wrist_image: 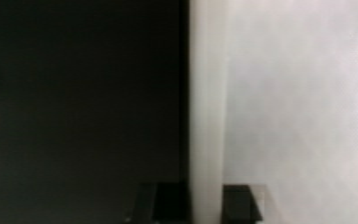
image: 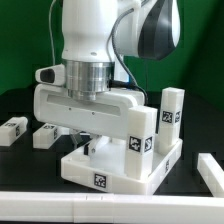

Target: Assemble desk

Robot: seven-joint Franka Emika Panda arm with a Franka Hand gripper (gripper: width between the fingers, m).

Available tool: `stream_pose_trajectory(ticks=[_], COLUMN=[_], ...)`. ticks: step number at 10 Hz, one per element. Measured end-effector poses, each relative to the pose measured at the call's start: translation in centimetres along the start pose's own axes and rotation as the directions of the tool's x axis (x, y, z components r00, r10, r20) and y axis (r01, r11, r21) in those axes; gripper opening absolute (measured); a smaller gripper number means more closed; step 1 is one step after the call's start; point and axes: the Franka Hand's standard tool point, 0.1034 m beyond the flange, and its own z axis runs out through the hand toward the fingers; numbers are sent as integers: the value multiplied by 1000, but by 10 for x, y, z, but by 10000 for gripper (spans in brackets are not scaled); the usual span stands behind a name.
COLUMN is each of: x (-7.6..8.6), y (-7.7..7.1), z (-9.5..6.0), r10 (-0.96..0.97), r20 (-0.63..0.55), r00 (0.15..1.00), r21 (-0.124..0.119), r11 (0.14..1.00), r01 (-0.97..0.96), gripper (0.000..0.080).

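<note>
mid-assembly, our gripper (wrist_image: 204, 201) hangs at the tabletop (image: 125, 178), likely gripping its rim; next calls for a loose leg (image: 14, 127).

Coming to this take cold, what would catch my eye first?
The bulky white robot arm fills the exterior view's middle, its gripper down over the white rimmed plastic tabletop. Two tagged white square legs stand upright at that tabletop's side toward the exterior view's right. Two loose legs lie on the black table at the exterior view's left.
</note>
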Motion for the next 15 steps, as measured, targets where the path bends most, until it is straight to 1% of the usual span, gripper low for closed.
stream_pose_trajectory(ticks=[1, 2, 4, 5, 7, 9, 10, 11, 12, 14, 15], x=[2, 5, 13, 15, 17, 18, 21, 22, 25, 35, 35], y=[-6, -17, -32, -35, -33, -34, -43, -50, -53, -57, -56], z=[-1, -2, 0, -1, -1, -2, -4, -6, -7, -10, -10], r10=[-64, -142, -328, -388, -501, -564, -630, -675, -725, -819, -835], r20=[-5, -11, -24, -36, -33, -33, -35, -36, -29, -16, -14], r00=[998, 990, 944, 921, 865, 825, 775, 737, 688, 574, 550], r21=[-5, -12, -21, -26, -31, -35, -46, -51, -63, -93, -95], r11=[998, 990, 945, 921, 865, 826, 776, 737, 689, 572, 549], r01=[64, 142, 328, 388, 500, 563, 629, 673, 722, 815, 831], gripper=[64, 64, 64, 64, 64, 64, 64, 64, 64, 64, 64])
